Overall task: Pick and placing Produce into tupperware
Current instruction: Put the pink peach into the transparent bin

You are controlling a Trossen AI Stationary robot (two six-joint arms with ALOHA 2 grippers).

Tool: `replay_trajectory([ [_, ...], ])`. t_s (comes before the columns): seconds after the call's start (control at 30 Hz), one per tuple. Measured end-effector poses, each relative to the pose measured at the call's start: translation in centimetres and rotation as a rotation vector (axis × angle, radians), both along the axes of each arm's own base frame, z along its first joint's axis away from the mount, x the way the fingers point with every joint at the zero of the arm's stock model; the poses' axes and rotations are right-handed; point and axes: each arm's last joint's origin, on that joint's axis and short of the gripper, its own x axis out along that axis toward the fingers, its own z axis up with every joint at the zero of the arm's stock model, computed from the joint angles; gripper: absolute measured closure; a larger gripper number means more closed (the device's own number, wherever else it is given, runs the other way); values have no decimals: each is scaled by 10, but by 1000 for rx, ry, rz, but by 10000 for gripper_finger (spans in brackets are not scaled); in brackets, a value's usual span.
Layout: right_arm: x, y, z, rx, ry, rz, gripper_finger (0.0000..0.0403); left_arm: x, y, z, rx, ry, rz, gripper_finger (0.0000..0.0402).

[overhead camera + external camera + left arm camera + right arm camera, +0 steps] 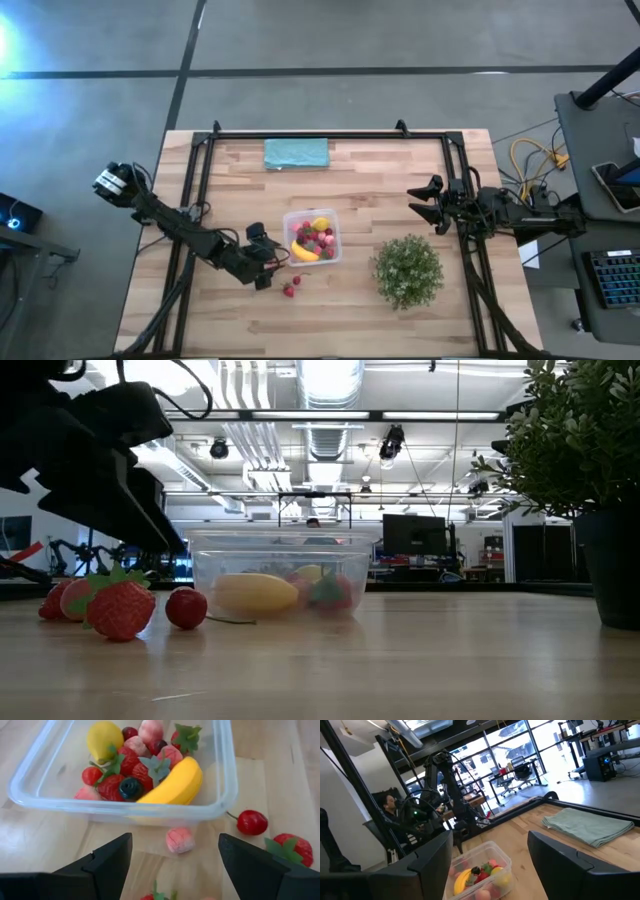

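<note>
Strawberries [120, 608] lie beside tupperware [311, 237], left fingers [112, 860] apart.

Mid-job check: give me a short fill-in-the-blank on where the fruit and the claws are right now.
1. The banana lies ____ the tupperware.
2. The pink berry sits on the wood, ____ the tupperware.
3. The left claw is open and holds ____.
4. The right claw waits beside the green ____.

Missing words: inside; outside; nothing; plant

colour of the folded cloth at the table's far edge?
Teal cloth; clearest in the high view.
</note>
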Motion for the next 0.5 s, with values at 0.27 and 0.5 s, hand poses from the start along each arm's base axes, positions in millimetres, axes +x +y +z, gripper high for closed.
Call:
replay_trajectory([
  [0.27, 0, 0, 0, 0, 0, 0, 155, 5, 10, -1, -27, 21, 20, 121],
  [0.5, 0, 0, 0, 0, 0, 0, 152, 3, 14, -6, -30, 42, 15, 121],
])
